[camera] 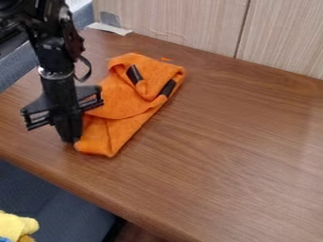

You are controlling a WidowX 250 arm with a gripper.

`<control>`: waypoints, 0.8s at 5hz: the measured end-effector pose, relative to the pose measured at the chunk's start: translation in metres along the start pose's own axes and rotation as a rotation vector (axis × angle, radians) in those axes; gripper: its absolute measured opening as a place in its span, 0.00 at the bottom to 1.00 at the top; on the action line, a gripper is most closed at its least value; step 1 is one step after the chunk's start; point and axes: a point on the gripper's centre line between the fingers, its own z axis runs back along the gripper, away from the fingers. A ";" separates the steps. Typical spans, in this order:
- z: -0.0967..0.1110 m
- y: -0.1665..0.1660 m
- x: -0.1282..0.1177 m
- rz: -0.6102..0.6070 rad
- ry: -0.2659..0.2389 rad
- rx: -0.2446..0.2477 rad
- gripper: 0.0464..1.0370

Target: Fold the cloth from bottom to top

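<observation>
While a yellow, soft-looking thing [16,226] lies at the nearest left corner of the view, a dark blue padded surface [63,201] spreads behind it, below the near edge of the brown wooden table [221,151]. On the table, toward the left, the black gripper [71,140] points down at the near left corner of the orange cloth [129,104]; whether it is open or closed, I cannot tell. The cloth slants from this near corner away to the right, its near end narrow and creased, with a curved fold edge crossing its middle. Farther up it is bunched and folded over, with two dark bands [168,88] showing. Just beyond it sits a small orange triangle [166,59]. The arm [50,47] comes in from the upper left. At the table's far edge lies a whitish strip [110,28], near pale, wood-grained panels [176,23].
</observation>
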 end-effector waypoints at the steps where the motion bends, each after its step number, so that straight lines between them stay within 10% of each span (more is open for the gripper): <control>1: 0.017 -0.009 -0.002 0.015 0.014 -0.023 0.03; 4: 0.073 -0.082 0.025 0.041 0.016 -0.171 0.03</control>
